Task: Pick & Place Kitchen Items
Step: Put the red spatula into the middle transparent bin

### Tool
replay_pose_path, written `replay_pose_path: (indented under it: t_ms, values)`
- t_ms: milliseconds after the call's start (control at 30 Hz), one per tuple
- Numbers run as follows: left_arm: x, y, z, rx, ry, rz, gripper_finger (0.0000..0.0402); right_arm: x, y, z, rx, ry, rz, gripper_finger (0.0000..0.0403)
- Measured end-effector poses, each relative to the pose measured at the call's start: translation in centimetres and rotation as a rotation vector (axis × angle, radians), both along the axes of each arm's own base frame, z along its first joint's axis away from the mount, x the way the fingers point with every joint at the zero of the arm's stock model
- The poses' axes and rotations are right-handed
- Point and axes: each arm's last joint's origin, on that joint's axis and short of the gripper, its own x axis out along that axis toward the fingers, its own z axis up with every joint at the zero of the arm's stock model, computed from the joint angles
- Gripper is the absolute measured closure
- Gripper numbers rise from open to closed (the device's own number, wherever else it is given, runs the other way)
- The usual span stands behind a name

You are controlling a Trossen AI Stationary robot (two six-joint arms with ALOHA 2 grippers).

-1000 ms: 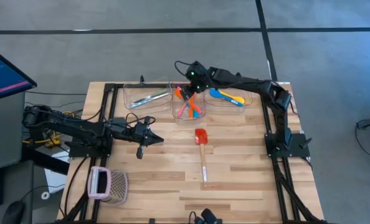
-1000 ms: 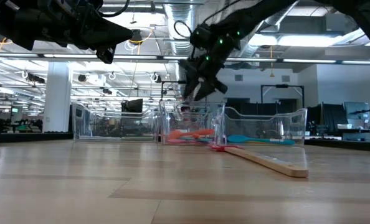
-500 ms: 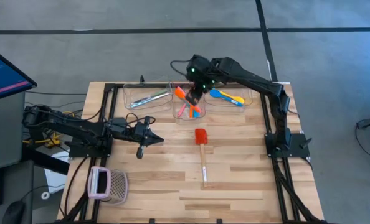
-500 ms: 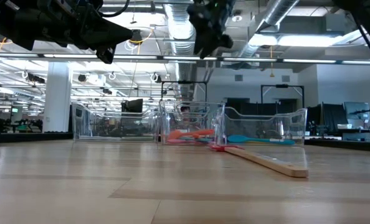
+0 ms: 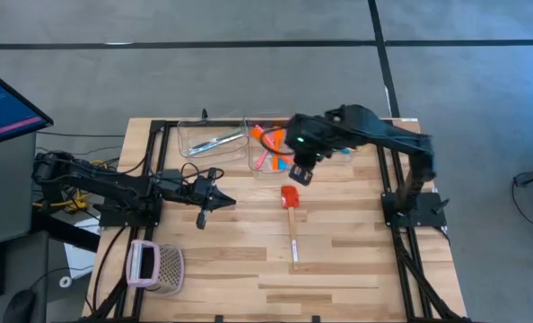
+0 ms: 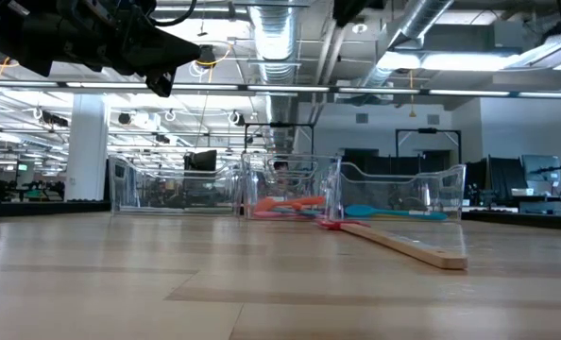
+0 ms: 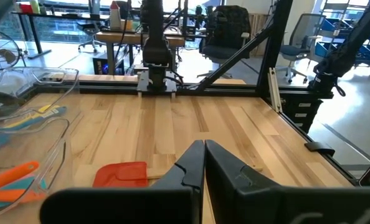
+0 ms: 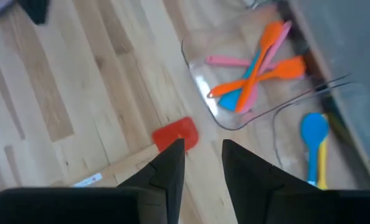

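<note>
A: High view, nearest things first – what lies at the front of the table (image 5: pixel 338 269)?

B: A pink-and-white mesh basket (image 5: pixel 155 266) at the front left corner. Midway across lies the spatula (image 5: pixel 292 220), wooden handle toward the front, red head toward the bins.

A: And the right gripper (image 5: pixel 302 170)?

B: It hangs in the air just beyond the red head, slightly to its right, not touching it. In the right wrist view its fingers (image 8: pixel 170 169) stand a little apart with nothing between them, and the spatula's head (image 8: pixel 175 134) shows just past their tips.

A: The left gripper (image 5: pixel 223 202)?

B: It waits over the left half of the table, pointing toward the spatula, well apart from it. Its jaws are pressed together and empty.

A: Farther back?

B: Three clear bins in a row: the left bin (image 5: pixel 213 139) holds cutlery (image 5: pixel 216 141), the middle bin (image 5: pixel 265 154) orange, pink and blue spoons (image 5: pixel 271 148), and the right bin (image 8: pixel 309 134) a blue spoon and a yellow spoon (image 8: pixel 314 149)
</note>
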Motion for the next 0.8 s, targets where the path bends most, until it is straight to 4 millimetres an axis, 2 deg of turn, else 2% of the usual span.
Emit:
replay_pose_path:
  t_ms: [233, 400, 533, 633, 800]
  values:
    - [0.0, 0.0, 0.0, 0.0, 0.0, 0.004, 0.04, -3.6, 4.3, 3.3, -0.117, -0.135, -0.046, 0.0301]
    - [0.0, 0.0, 0.0, 0.0, 0.0, 0.004, 0.04, -5.1, 7.6, 3.9, -0.165, -0.171, -0.042, 0.0301]
    - [0.0, 0.0, 0.0, 0.0, 0.0, 0.004, 0.04, -6.1, 10.0, 3.1, -0.207, -0.169, -0.022, 0.0301]
    - [0.0, 0.0, 0.0, 0.0, 0.0, 0.004, 0.04, -7.2, 11.1, 1.7, -0.228, -0.155, -0.051, 0.0301]
    - [0.0, 0.0, 0.0, -0.001, 0.0, 0.004, 0.04, -9.1, 11.4, -1.6, -0.211, -0.152, -0.129, 0.0301]
